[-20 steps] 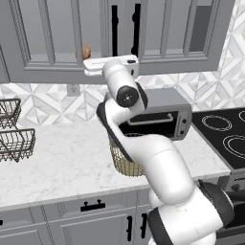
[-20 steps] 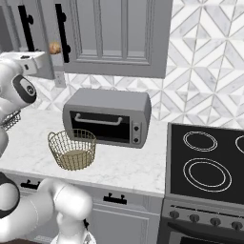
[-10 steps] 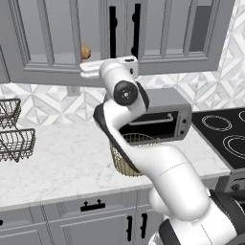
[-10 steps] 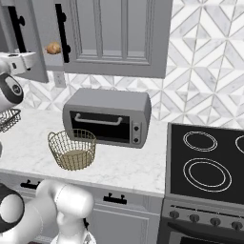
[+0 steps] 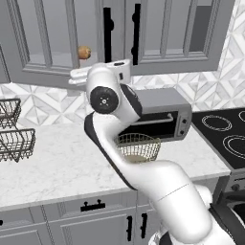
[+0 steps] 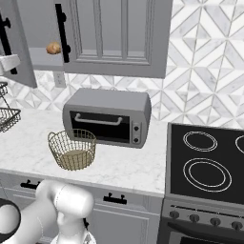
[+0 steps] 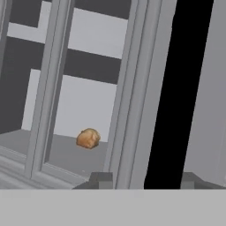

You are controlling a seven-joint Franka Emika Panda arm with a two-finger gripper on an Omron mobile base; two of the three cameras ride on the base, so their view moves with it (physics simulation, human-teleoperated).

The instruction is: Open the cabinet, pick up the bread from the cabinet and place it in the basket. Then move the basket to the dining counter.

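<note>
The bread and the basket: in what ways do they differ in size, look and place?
The bread is a small, solid, golden-brown bun, while the basket is much larger, open and made of thin tan wire. The bread lies high up, on the shelf inside the cabinet, while the basket stands low on the marble worktop, in front of the toaster oven. Both are round and warm in colour.

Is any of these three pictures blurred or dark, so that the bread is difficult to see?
Hand view: soft, slightly blurred, the bread plain behind the cabinet glass. Left base view: evenly lit, bread small but clear. Right base view: sharp, no glare.
</note>
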